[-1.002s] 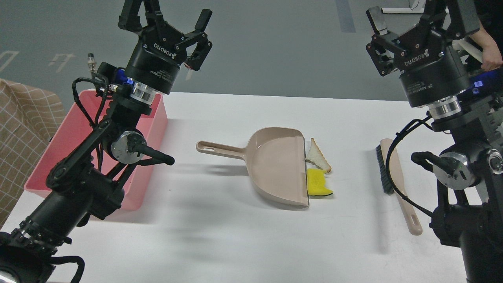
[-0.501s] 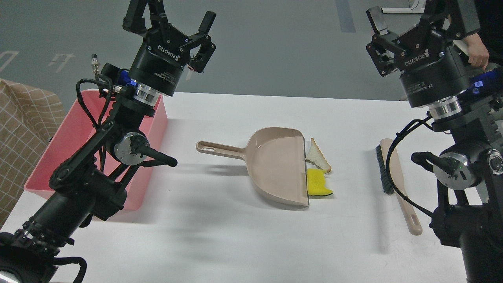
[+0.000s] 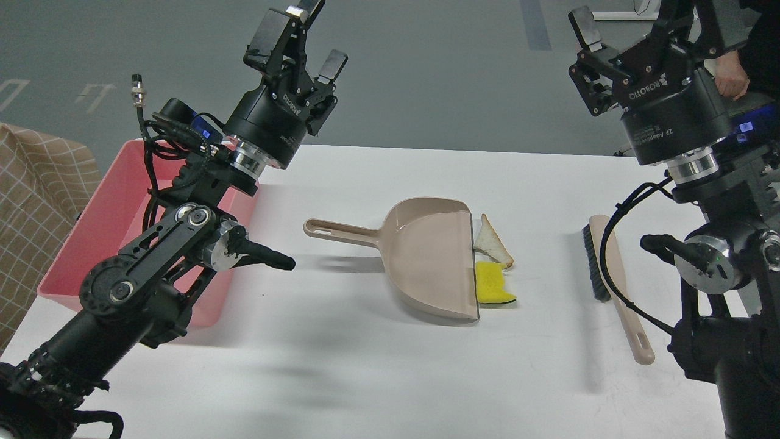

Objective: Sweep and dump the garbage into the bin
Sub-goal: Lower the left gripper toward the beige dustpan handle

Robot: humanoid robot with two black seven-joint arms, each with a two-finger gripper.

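Observation:
The garbage lies on the white table just right of the dustpan's lip: a triangular bread slice (image 3: 491,242) and, below it, a yellow sponge with green backing (image 3: 492,291). The beige dustpan (image 3: 426,256) lies flat at mid-table, its handle pointing left. The pink bin (image 3: 97,225) stands at the table's left edge, partly hidden by my left arm. My left gripper (image 3: 300,38) is open and empty, held high above the table's back edge near the bin. My right gripper (image 3: 640,30) is open and empty, high at the far right. A beige brush (image 3: 609,274) lies below it.
A checked beige cloth (image 3: 30,201) hangs left of the bin. A person's hand (image 3: 731,79) shows at the top right behind my right arm. The table's front part (image 3: 365,378) is bare white surface.
My left gripper has moved right and turned, its wrist rotating away from over the bin toward the table's middle. My right arm has barely shifted. The dustpan, garbage and brush have not moved.

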